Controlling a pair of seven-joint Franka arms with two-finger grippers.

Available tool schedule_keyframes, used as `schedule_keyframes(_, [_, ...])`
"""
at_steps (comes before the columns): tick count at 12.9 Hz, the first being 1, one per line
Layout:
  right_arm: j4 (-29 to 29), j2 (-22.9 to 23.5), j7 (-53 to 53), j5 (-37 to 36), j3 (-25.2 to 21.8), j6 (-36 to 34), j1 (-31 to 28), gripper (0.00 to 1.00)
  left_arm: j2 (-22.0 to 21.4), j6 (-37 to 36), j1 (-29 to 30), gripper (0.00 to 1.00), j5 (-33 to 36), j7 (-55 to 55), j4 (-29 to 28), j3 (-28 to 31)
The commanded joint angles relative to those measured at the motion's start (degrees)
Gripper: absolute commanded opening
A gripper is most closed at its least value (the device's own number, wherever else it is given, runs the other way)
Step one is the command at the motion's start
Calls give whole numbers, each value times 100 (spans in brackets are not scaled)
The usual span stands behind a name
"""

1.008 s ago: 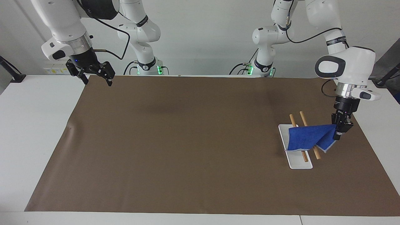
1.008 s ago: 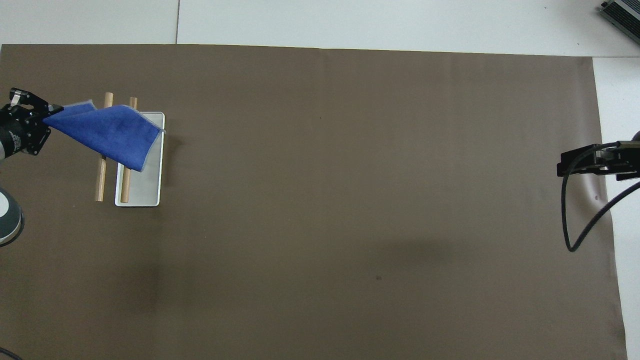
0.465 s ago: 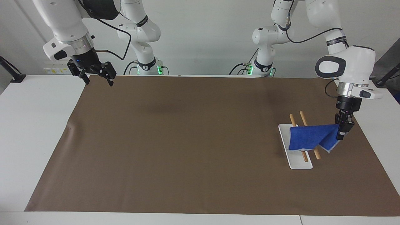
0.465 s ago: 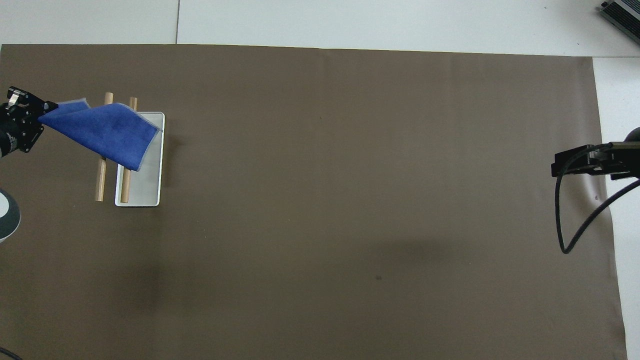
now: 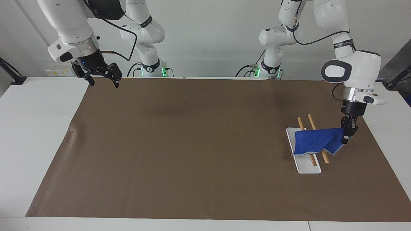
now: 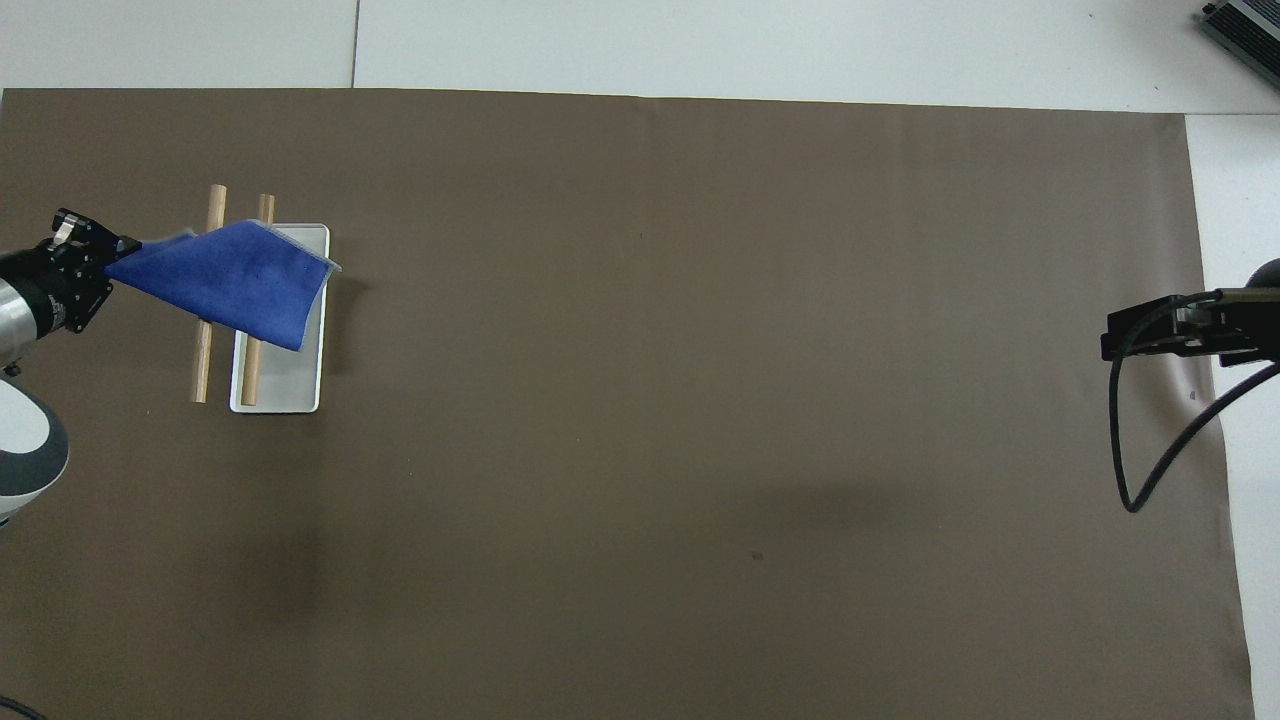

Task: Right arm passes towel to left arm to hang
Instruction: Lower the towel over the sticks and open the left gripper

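Since a second ago the left end effector (image 5: 347, 133) has crept toward the rack, dragging the towel (image 5: 316, 142) along. Facing view: it's clamped on the towel's corner, at about 3 o'clock, with the cloth draped over two wooden rods (image 5: 310, 138) above a white tray (image 5: 306, 168). The right end effector (image 5: 102, 76) hangs spread open over the desk (image 5: 179, 147) at 10 o'clock, waiting. Overhead view: towel (image 6: 232, 285) at 9 o'clock, left end effector (image 6: 103, 268) beside it, right end effector (image 6: 1150, 328) at 3 o'clock.
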Motion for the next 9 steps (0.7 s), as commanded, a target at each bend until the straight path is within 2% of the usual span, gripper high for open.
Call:
schedule_keyframes(1, [-43, -78, 112, -20, 53, -73, -44, 100, -104, 120, -2, 7, -80, 201, -209, 6])
schedule_keyframes(2, [-43, -69, 112, -20, 53, -73, -44, 100, -104, 120, -2, 22, -80, 201, -218, 6])
schedule_keyframes(3, [-43, -69, 103, -20, 53, -73, -44, 100, -104, 120, -2, 43, -80, 219, -218, 15])
schedule_keyframes(4, [-43, -78, 103, -11, 53, -73, -44, 100, -104, 111, -2, 60, -80, 254, -218, 15])
schedule_keyframes(6, [-52, -78, 86, -11, 53, -73, -44, 100, -113, 58, 6, 85, -80, 307, -218, 15])
schedule_keyframes(7, [-52, -78, 77, -11, 53, -73, -44, 100, -139, 41, 15, 90, -80, 307, -227, 15])
schedule_keyframes(9, [-52, -78, 68, -11, 53, -82, -44, 100, -148, -21, 24, 92, -81, 307, -236, 32])
